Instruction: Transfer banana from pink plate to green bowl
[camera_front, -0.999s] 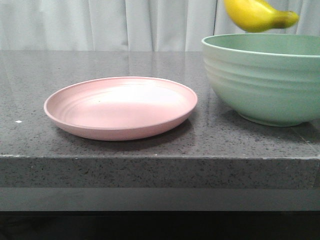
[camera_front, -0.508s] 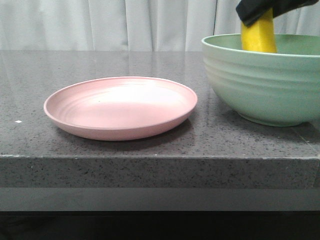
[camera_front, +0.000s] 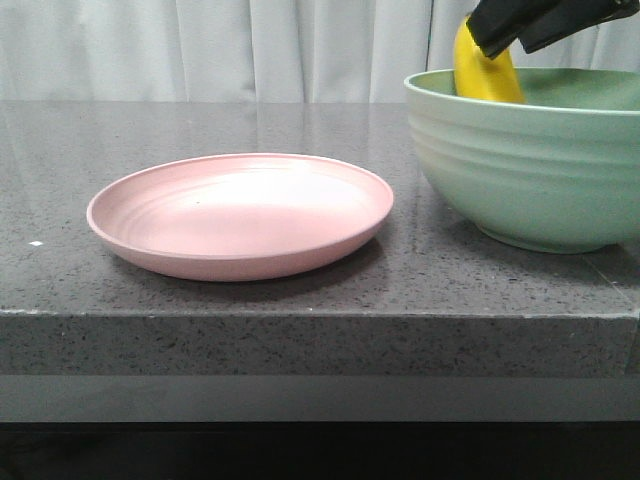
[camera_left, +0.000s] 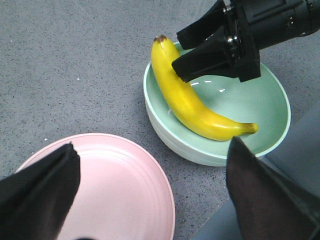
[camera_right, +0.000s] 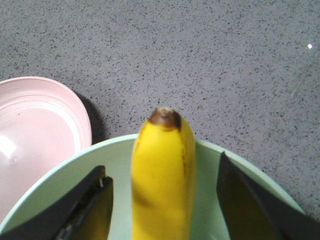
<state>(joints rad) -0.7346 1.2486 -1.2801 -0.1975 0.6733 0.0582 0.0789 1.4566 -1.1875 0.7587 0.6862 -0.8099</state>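
The yellow banana (camera_front: 483, 75) lies in the mint green bowl (camera_front: 530, 170), its dark tip leaning up over the rim. In the left wrist view the banana (camera_left: 190, 102) curves across the bowl's (camera_left: 165, 131) inside. My right gripper (camera_front: 505, 40) is open over the bowl, with a finger on each side of the banana (camera_right: 162, 175) and gaps between. The pink plate (camera_front: 240, 215) stands empty to the left of the bowl. My left gripper (camera_left: 152, 145) is open and empty, high above the plate (camera_left: 115, 190) and the bowl.
Both dishes stand on a dark speckled stone counter (camera_front: 300, 330) close to its front edge. A pale curtain (camera_front: 200, 50) hangs behind. The plate (camera_right: 35, 125) nearly touches the bowl (camera_right: 210, 148).
The right gripper came down with the banana into the bowl. Its jaws now stand apart from the banana, which has tipped to lean against the bowl's rim.
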